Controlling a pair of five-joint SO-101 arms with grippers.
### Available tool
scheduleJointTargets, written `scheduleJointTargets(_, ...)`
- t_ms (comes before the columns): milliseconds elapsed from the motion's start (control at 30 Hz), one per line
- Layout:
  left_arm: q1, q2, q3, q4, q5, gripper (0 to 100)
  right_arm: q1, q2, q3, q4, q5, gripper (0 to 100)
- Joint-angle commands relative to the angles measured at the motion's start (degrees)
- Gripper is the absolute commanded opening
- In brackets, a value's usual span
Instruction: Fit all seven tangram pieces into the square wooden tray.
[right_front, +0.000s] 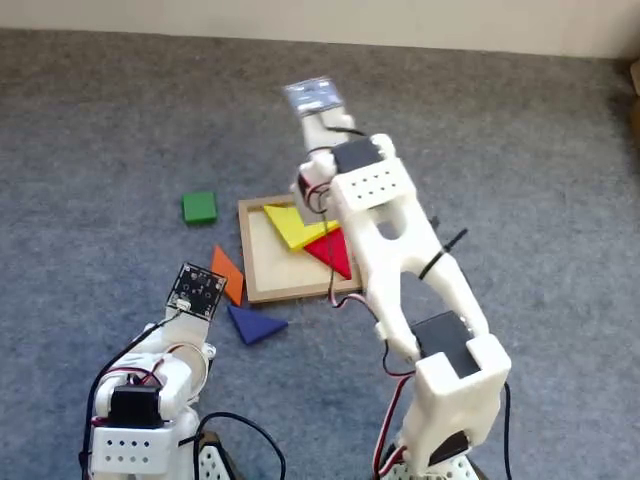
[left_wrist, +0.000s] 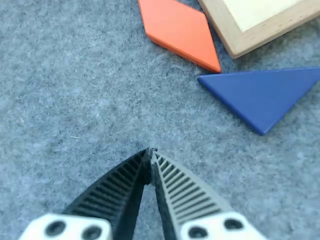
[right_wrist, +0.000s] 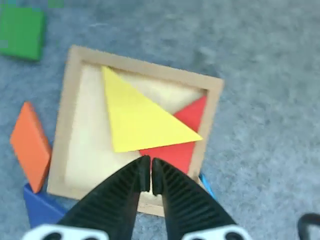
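The square wooden tray (right_front: 290, 292) lies mid-table with a yellow triangle (right_front: 288, 226) and a red triangle (right_front: 334, 251) inside it. In the right wrist view the yellow triangle (right_wrist: 137, 117) partly overlaps the red triangle (right_wrist: 186, 135), and my right gripper (right_wrist: 150, 164) hovers shut and empty over the tray (right_wrist: 140, 65) near the red piece. Off the tray lie a green square (right_front: 199, 207), an orange parallelogram (right_front: 228, 275) and a blue triangle (right_front: 256, 323). My left gripper (left_wrist: 151, 152) is shut on nothing above bare carpet, short of the orange parallelogram (left_wrist: 177, 30) and blue triangle (left_wrist: 262, 95).
Grey carpet covers the table. The right arm (right_front: 400, 260) stretches over the tray's right side and hides what is beneath it. A thin blue sliver (right_wrist: 205, 185) peeks out beside the tray's edge. Open carpet lies left of the green square (right_wrist: 20, 32).
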Motion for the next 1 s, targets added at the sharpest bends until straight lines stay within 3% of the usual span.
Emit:
scheduleJointTargets(0,-0.57,-1.54,1.1,0.35,-0.62,1,2.77,0.31,-2.95,0.13,-4.66,0.8)
scheduleJointTargets(367,-0.57,-1.54,1.1,0.35,-0.62,1,2.68,13.67,-3.65,-0.48,-7.03,0.8)
scheduleJointTargets(967,-0.57,-1.54,1.1,0.35,-0.62,1,-0.4,14.11,-3.03,-18.15,-7.12,0.8)
